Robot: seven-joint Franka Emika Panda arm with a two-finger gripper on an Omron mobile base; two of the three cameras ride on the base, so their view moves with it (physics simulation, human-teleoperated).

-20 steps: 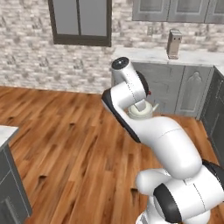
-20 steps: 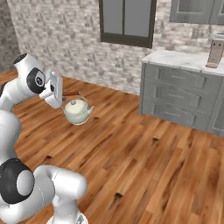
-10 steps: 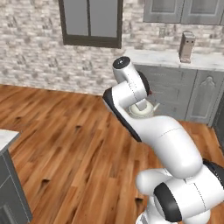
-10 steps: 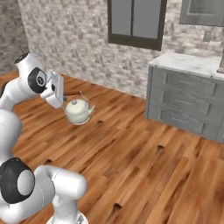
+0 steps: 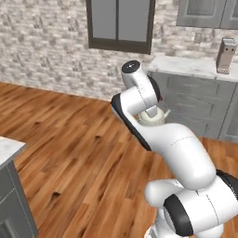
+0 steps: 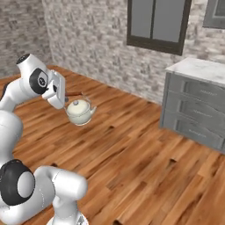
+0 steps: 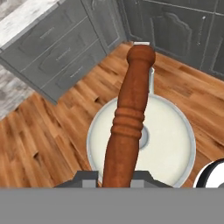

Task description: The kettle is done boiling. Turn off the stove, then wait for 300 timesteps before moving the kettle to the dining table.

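Fingers (image 7: 114,181) closed narrowly on the reddish-brown handle (image 7: 129,118) of the kettle (image 6: 79,112), which hangs clear of the wooden floor (image 6: 145,162), carried in mid-air. In the hand view the handle runs from 6 o'clock toward 12 o'clock across the cream lid (image 7: 164,140); the finger tips flank its base at 6 o'clock. In the right base view the kettle hangs just beside the wrist, at 9 o'clock of centre, with bare floor beneath and around it. A grey cabinet with a marble-topped bench (image 6: 197,70) stands well apart at 3 o'clock. In the left base view the kettle (image 5: 152,116) shows partly behind the arm; a bench corner (image 5: 7,148) lies at 8 o'clock.
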